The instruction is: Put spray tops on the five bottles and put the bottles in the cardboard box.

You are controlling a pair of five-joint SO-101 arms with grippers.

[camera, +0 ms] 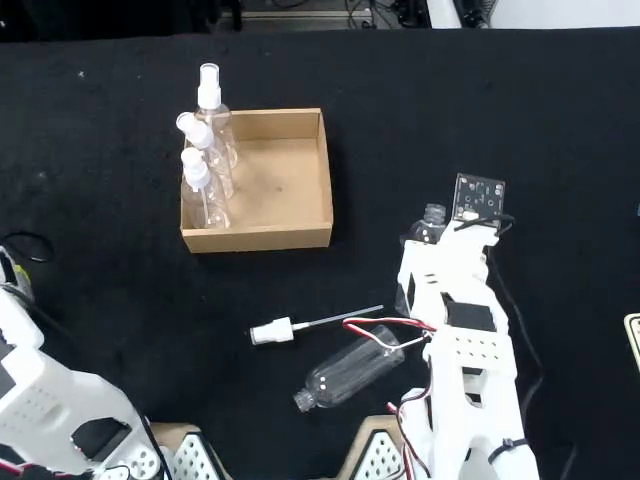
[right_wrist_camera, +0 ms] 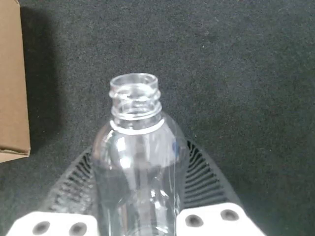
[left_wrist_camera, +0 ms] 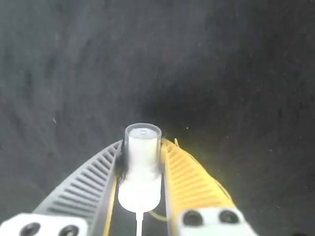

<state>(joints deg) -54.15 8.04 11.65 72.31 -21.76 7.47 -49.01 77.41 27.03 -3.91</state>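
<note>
My left gripper [left_wrist_camera: 142, 147] is shut on a white spray top [left_wrist_camera: 141, 167], its clear cap pointing away over the black cloth. My right gripper [right_wrist_camera: 140, 157] is shut on a clear bottle [right_wrist_camera: 135, 147] that stands upright with its neck bare; in the high view this bottle [camera: 431, 222] is right of the cardboard box [camera: 325, 170]. Three capped bottles [camera: 207, 160] stand along the box's left wall. Another bare bottle [camera: 350, 372] lies on its side near the front edge. A loose spray top [camera: 272, 331] with its long tube lies just beyond that bottle.
The box's corner [right_wrist_camera: 12, 78] sits close beside the held bottle. My left arm's white body [camera: 45, 395] fills the front left corner, and the right arm [camera: 465, 350] stretches up from the front. Red and white wires [camera: 385, 327] hang over the lying bottle.
</note>
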